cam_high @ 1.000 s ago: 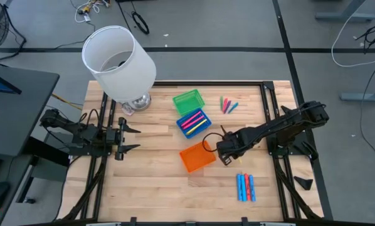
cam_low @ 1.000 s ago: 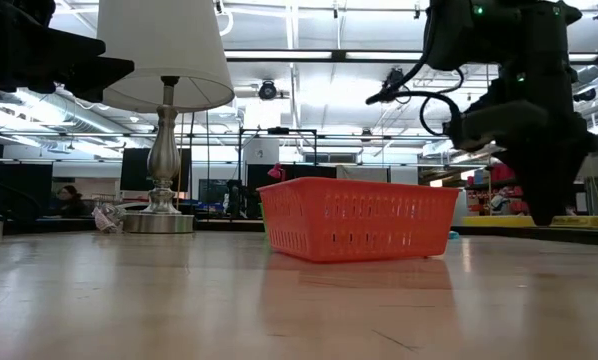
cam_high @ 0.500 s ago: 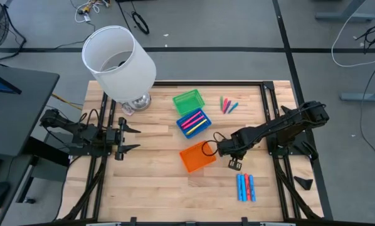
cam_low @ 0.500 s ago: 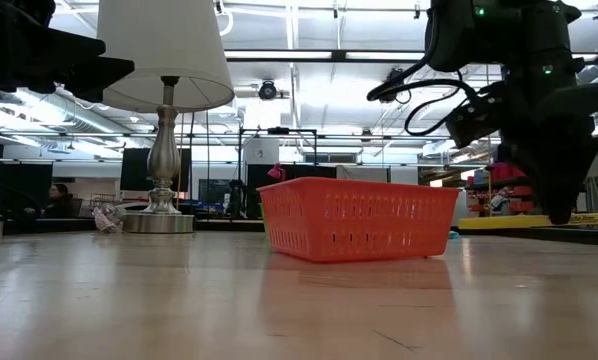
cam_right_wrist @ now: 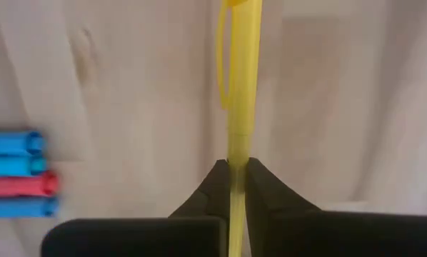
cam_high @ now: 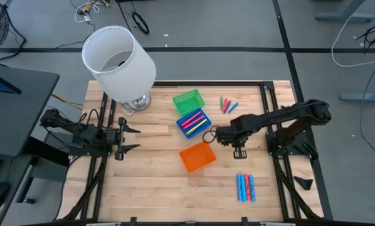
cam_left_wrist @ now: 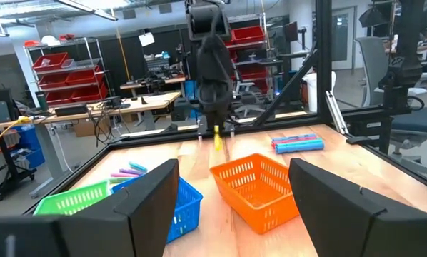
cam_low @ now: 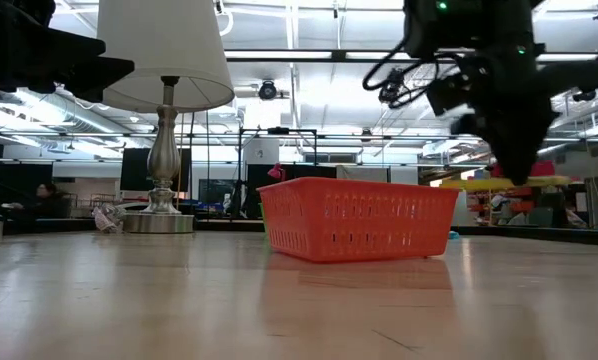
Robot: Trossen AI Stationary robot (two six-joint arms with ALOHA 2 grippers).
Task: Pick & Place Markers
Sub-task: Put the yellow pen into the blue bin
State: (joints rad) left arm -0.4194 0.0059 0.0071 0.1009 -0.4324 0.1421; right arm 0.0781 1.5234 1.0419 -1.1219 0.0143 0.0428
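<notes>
I am pinching 1 yellow marker (cam_right_wrist: pixel 239 100) in my right gripper (cam_high: pixel 239 150), just right of the orange tray (cam_high: pixel 197 156). I am keeping it pressed tight and releasing only above a tray.

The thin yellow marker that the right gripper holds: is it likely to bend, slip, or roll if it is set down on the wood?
The thin yellow marker looks straight and stiff, so it probably will not bend. The right gripper pinches only one end, so it might swing or slip. Its round body would likely roll on the flat wooden table, though its side clip may stop it.
</notes>
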